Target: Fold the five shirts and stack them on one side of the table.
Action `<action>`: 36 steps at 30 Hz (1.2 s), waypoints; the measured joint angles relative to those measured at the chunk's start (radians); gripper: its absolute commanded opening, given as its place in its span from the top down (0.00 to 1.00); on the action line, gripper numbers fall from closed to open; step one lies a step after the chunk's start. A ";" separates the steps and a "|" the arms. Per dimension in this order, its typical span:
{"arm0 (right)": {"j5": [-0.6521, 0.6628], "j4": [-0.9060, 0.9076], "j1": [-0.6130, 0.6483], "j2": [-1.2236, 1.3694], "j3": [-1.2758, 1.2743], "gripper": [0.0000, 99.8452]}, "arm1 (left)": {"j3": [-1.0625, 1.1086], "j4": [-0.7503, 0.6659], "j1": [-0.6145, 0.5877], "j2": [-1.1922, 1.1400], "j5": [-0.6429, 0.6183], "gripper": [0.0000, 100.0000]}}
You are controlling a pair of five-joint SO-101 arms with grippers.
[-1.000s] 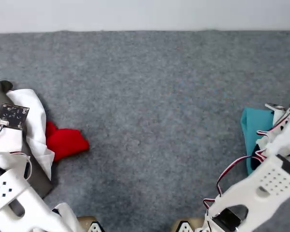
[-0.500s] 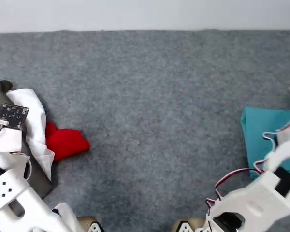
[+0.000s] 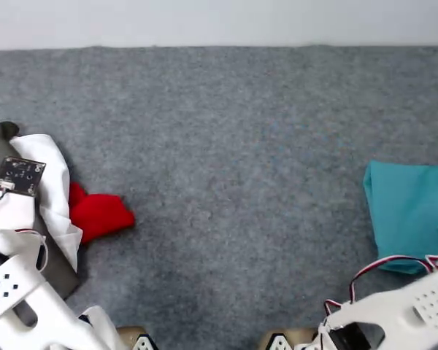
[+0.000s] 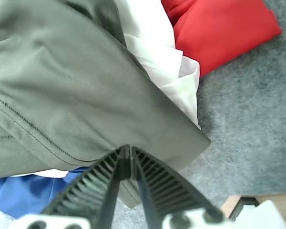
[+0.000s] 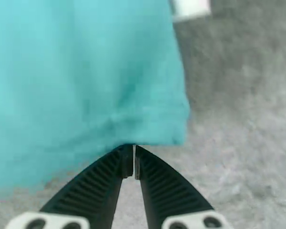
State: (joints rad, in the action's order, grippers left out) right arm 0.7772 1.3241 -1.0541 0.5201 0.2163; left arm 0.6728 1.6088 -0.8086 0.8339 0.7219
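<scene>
**Item 1, teal shirt** (image 3: 412, 215): folded flat, at the table's (image 3: 241, 131) right side. Its left edge runs near to far with a slight tilt. The view's border cuts it off, so I cannot tell its long axis.

**Items 2–5, unfolded heap, left side:** olive shirt (image 4: 62, 86) on top, white shirt (image 3: 51, 182) and blue shirt (image 4: 19, 195) under it, red shirt (image 3: 98, 215) poking out rightward.

**Left gripper** (image 4: 129, 150): jaws closed tip to tip above the olive shirt, with no cloth seen between them.

**Right gripper** (image 5: 133, 149): jaws closed, empty, at the teal shirt's edge.

**Status:** one shirt appears done and four are pending. The next move likely calls for opening over the heap, pinching the olive shirt and dragging it to the open middle to spread it.
</scene>
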 measured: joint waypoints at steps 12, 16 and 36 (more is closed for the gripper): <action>0.012 0.385 0.118 -0.212 0.071 0.99 | -0.043 0.006 0.000 0.000 0.017 0.98; -0.028 0.427 0.184 -0.350 0.052 0.99 | -0.061 0.011 0.000 0.000 0.002 0.89; -0.080 0.430 0.385 -1.071 -0.700 0.99 | 0.437 -0.201 0.002 0.000 0.226 0.79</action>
State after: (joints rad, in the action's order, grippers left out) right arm 0.6974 1.7538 -0.6690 -0.5508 -0.4833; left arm 1.1101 1.4078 -0.8071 0.8339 0.9475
